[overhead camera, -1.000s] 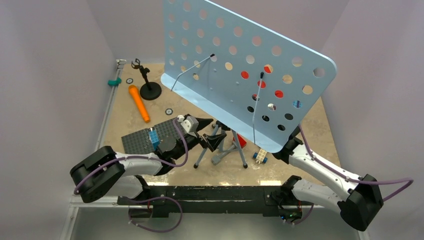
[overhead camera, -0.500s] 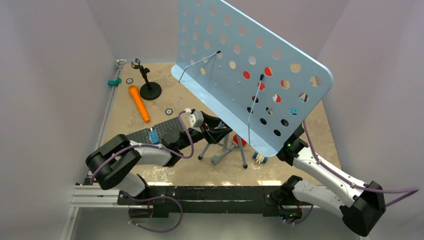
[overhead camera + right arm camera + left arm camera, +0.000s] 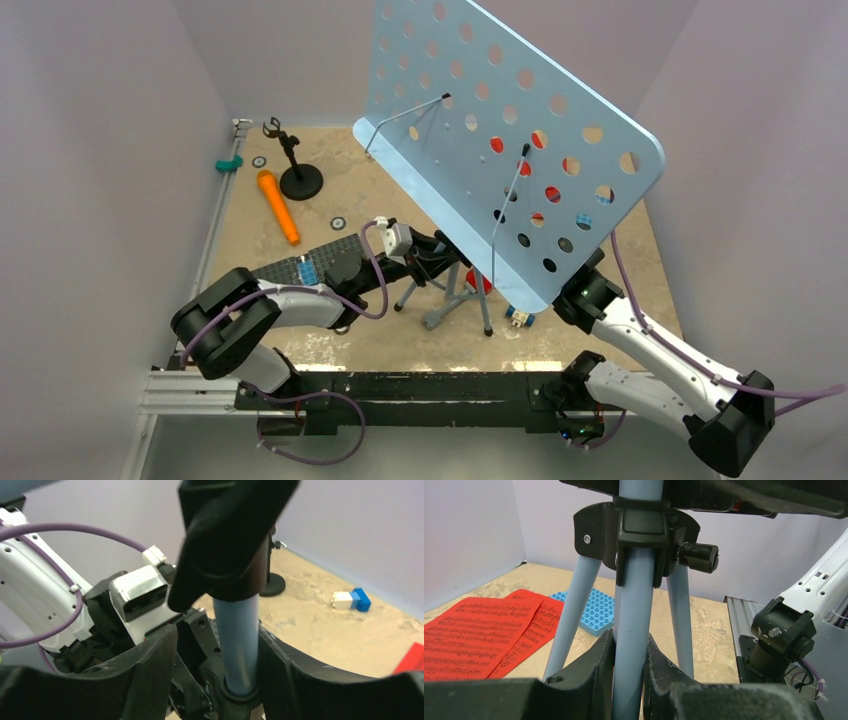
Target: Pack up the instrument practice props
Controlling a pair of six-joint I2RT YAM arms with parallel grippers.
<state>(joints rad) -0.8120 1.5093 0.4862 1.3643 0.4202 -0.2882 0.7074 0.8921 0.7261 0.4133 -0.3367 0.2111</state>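
Observation:
The pale-blue perforated music stand leans over the table's middle on its grey tripod. My left gripper is shut on one grey tube of the tripod, just below its black hub. My right gripper sits around the stand's pole with its jaws open; the pole rests against one finger and a gap shows at the other. Red sheet-music pages lie on the table behind the tripod. The orange microphone and the black mic stand are at the far left.
A grey studded plate lies under my left arm, and a blue studded plate lies beside the red pages. Small blue-and-white bricks sit near the tripod's feet. A teal piece is by the left rail. Walls close in on three sides.
My left gripper reached in and shut on the tripod tube. My right gripper's jaws have widened around the pole. The stand's plate has turned a little.

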